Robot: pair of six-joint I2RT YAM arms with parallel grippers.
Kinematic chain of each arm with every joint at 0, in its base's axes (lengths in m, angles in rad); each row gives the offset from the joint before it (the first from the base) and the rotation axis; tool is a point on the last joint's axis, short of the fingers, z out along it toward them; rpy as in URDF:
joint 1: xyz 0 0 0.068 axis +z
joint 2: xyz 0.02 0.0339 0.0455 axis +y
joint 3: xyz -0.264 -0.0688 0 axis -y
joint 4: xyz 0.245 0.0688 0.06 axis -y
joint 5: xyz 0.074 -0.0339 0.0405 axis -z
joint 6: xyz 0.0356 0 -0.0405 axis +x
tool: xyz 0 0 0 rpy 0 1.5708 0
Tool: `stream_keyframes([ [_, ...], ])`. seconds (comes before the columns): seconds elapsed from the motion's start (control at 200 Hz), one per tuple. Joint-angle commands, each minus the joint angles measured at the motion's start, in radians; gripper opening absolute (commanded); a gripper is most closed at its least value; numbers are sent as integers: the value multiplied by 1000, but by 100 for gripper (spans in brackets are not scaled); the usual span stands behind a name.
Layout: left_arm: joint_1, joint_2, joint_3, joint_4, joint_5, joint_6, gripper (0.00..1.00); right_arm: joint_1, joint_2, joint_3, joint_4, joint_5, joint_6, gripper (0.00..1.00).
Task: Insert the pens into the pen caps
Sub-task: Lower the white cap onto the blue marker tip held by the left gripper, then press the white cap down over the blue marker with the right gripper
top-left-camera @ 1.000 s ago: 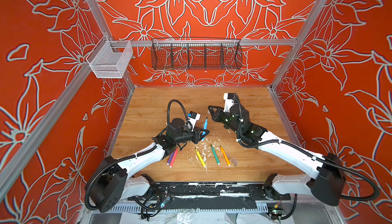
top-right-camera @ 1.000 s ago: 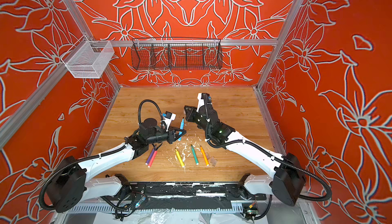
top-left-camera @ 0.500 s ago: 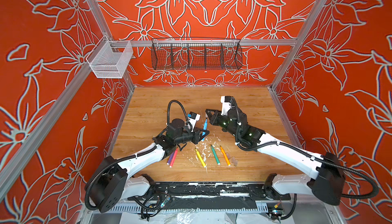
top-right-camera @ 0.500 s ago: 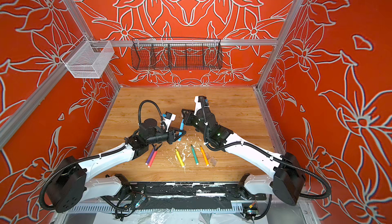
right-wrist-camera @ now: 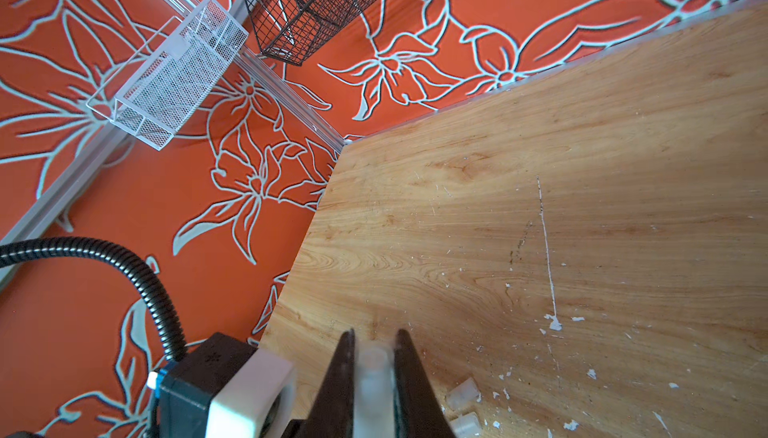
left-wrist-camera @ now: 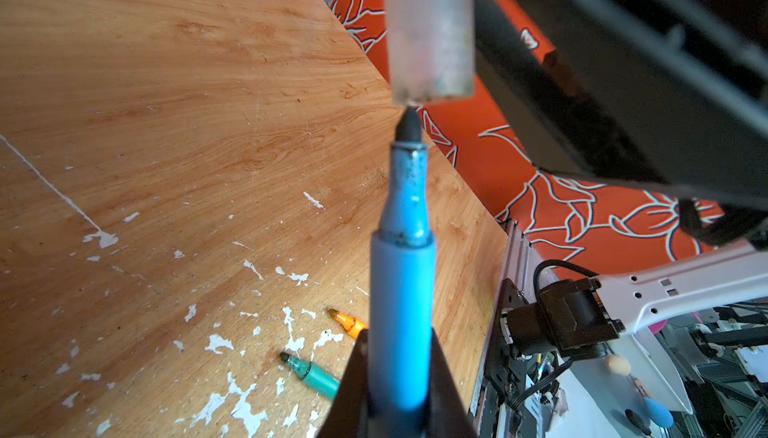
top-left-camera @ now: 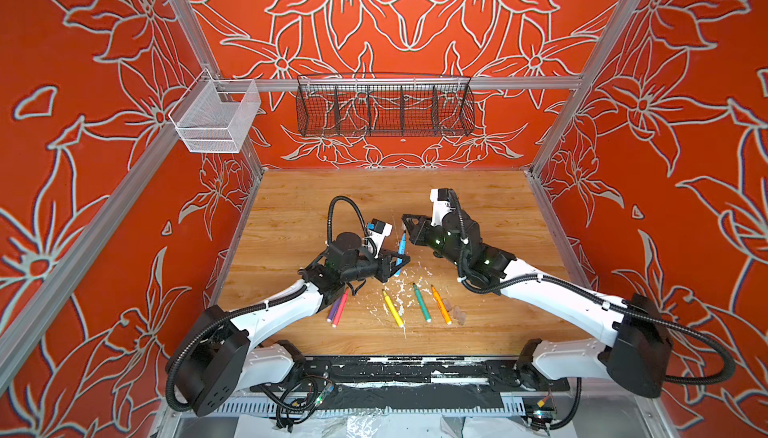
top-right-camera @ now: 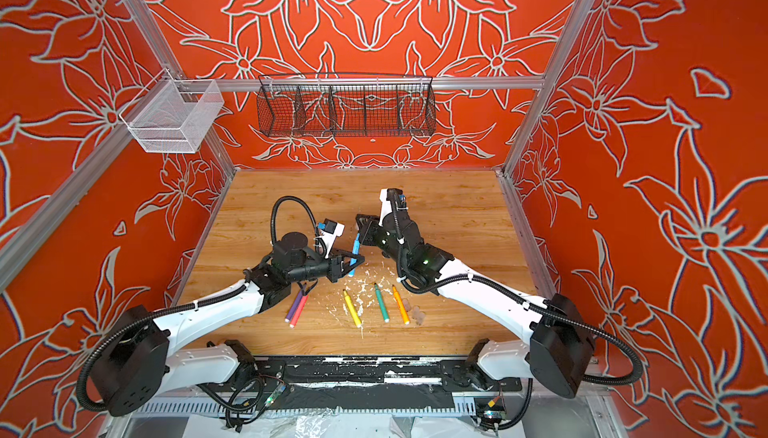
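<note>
Three orange walls with pale flower outlines enclose a wood-grain counter. One black wire basket hangs on the back wall, and one white mesh basket at the left corner.

There are six slim plastic pens. The left gripper is clenched on the blue pen mid-counter, dark tip up. Five lie flat toward the near edge: purple pen touching pink pen, then yellow pen, green pen and orange pen.

The right gripper pinches one cloudy stubby cap, its mouth right at the blue tip. Loose caps cluster beside the orange pen; their count is unclear. White flecks speckle the wood.
</note>
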Motion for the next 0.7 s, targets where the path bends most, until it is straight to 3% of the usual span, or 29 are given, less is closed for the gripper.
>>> stream_keyframes([
  [0.0,-7,-17,-9,46,4,3,0,4,6,-23,14,16,-2,0],
  [0.43,-1,-16,-18,66,1,-23,0,8,-2,-68,51,-13,27,0],
  [0.696,91,39,-68,304,197,-201,0,36,4,-131,141,-79,91,0],
])
